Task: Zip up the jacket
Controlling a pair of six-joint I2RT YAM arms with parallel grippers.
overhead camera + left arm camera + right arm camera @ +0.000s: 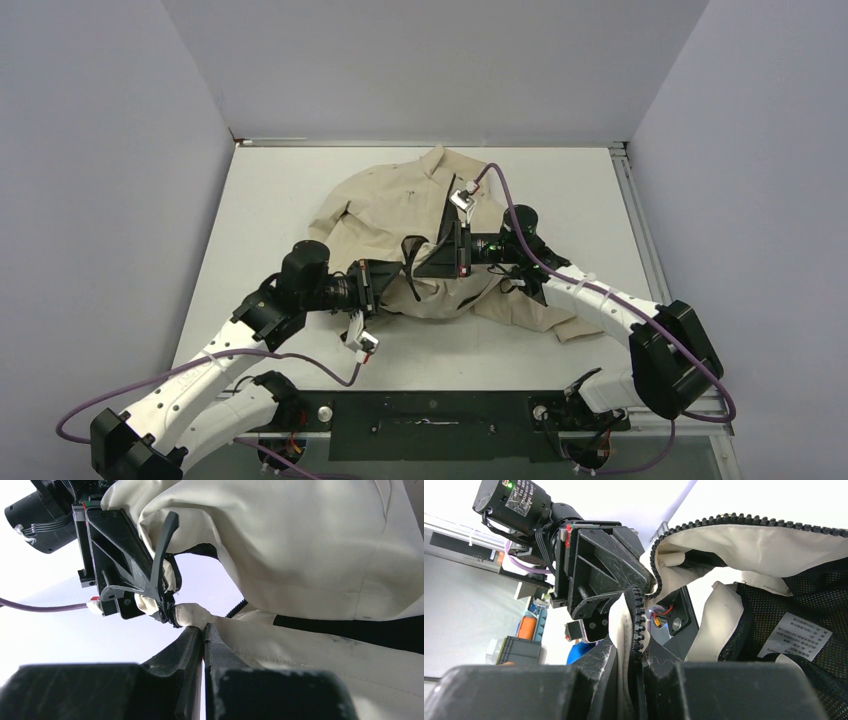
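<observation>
The beige jacket (pixel 400 205) lies crumpled in the middle of the white table, its front lifted between the two arms. My left gripper (pixel 393 284) is shut on a beige edge of the jacket (pixel 300 545), pinched at the fingertips (pixel 192 635). My right gripper (pixel 420 262) is shut on the jacket's front edge with the black zipper teeth (pixel 639 617), which run up out of the jaws. The two grippers face each other, close together. The black mesh lining (pixel 809 595) and a white label (pixel 795 635) show in the right wrist view. The zipper slider is not clearly visible.
The white table (pixel 280 200) is enclosed by grey walls at the back and both sides. A metal rail (pixel 628 200) runs along its right edge. Purple cables (pixel 520 215) loop over the right arm and beside the left arm.
</observation>
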